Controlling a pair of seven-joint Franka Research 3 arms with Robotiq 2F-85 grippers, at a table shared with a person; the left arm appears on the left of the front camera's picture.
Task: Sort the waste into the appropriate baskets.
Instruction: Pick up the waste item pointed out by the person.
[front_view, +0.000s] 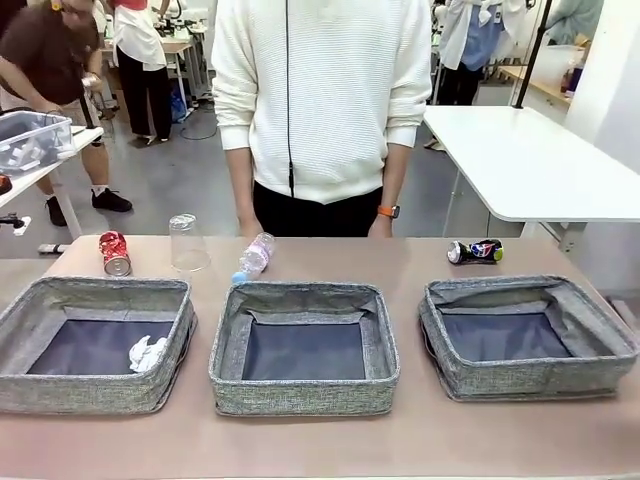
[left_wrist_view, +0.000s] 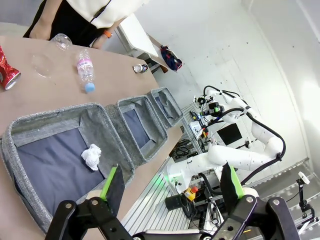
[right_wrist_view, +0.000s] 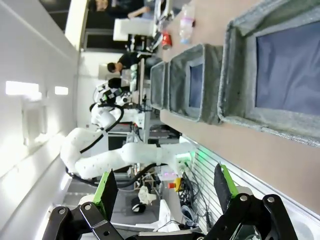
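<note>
Waste lies along the far side of the table (front_view: 320, 440). The red can (front_view: 114, 253) is at 12 o'clock of the left basket (front_view: 60, 392), with the cup (front_view: 187, 243) at the can's 3 o'clock. The bottle (front_view: 254, 257) is at 11 o'clock of the middle basket (front_view: 305, 392), and the blue can (front_view: 475, 251) at 12 o'clock of the right basket (front_view: 530, 378). The paper ball (front_view: 148, 353) sits inside the left basket (toward its 5 o'clock corner). Both pincers are released, with nothing between the pads: the left gripper (left_wrist_view: 170, 182) is near the left basket, the right gripper (right_wrist_view: 165, 185) off the table's near edge.
</note>
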